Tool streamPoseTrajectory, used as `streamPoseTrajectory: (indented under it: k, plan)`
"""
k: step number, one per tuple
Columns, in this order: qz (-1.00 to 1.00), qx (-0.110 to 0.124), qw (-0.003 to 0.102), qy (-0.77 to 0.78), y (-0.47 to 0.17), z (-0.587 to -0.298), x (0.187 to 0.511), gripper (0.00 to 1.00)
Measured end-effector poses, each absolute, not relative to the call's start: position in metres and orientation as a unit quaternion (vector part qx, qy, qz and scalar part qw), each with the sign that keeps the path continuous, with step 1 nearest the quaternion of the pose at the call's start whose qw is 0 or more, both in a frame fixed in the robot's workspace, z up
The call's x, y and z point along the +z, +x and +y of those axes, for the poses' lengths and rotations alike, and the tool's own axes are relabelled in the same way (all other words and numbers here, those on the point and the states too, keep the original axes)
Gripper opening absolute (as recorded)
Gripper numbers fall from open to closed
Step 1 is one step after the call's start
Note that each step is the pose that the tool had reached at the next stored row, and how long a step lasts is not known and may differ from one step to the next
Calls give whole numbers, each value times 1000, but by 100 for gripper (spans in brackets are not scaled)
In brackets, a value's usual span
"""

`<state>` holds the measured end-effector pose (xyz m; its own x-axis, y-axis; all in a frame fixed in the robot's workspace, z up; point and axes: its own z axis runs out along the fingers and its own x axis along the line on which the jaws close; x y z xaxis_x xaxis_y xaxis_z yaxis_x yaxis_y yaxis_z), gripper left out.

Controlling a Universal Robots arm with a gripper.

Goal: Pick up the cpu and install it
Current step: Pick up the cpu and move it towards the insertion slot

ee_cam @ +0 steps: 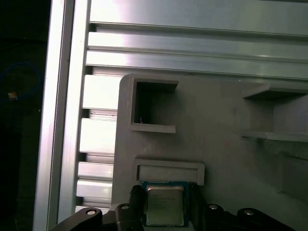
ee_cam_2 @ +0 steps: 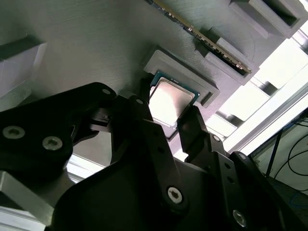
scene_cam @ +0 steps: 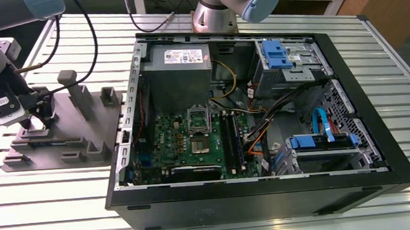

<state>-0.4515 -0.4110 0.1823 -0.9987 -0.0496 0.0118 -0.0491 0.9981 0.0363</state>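
Cpu [ee_cam: 164,206] lies flat, metal top up, in a shallow rimmed recess of the grey fixture [scene_cam: 84,127], near the fixture's end at the exterior view's left. Gripper [scene_cam: 38,125] is down over the cpu there; grip state cannot be told. Open computer case [scene_cam: 267,202] stands just beside the fixture, on the exterior view's right.

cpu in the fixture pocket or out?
In: cpu lies flat in the pocket of the grey fixture, gripper straddling it.
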Motion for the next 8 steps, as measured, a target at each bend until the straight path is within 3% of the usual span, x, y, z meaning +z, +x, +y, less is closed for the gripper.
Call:
streamPoseTrajectory:
  k: [5, 6, 8]
  plan:
    - [-1000, -18, 6, 25, -452, -411, 182, 51]
    - [-1000, -18, 6, 25, -452, -411, 182, 58]
    - [-1000, -18, 6, 25, -452, -411, 182, 58]
